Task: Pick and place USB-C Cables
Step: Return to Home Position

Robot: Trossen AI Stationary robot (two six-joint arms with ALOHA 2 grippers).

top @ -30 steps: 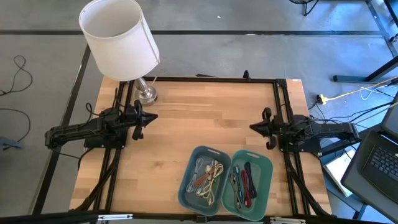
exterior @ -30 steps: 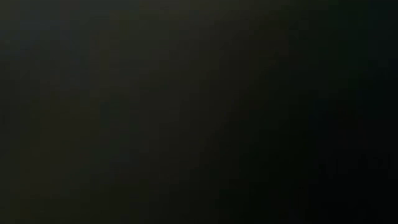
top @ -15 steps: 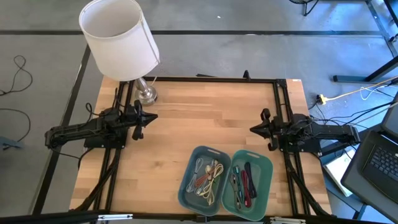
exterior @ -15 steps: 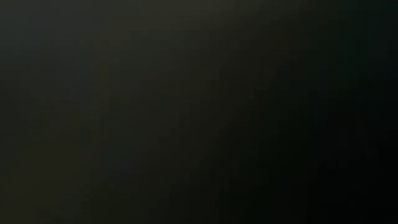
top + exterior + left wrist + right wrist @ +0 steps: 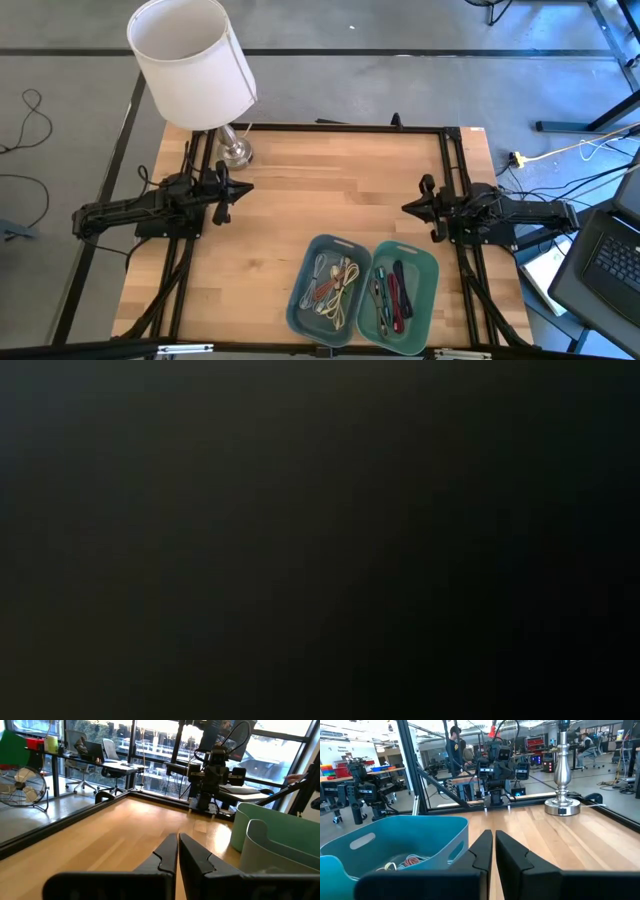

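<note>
Two trays stand side by side near the table's front edge, a blue one (image 5: 312,255) and a green one (image 5: 428,262). Several USB-C cables (image 5: 335,284) lie bundled in the blue tray, in grey, beige and red. More cables (image 5: 390,295) lie in the green tray, in red, green and dark colours. My left gripper (image 5: 246,188) hovers level at the table's left side, shut and empty (image 5: 177,840). My right gripper (image 5: 407,206) hovers level at the right side, just behind the green tray, shut and empty (image 5: 493,838). The low view is dark.
A lamp with a white shade (image 5: 192,60) and a metal base (image 5: 236,150) stands at the far left corner (image 5: 562,802). A black frame (image 5: 340,127) runs along the table's edges. Bare wood (image 5: 330,180) lies between the two arms. A laptop (image 5: 610,260) sits off the table's right side.
</note>
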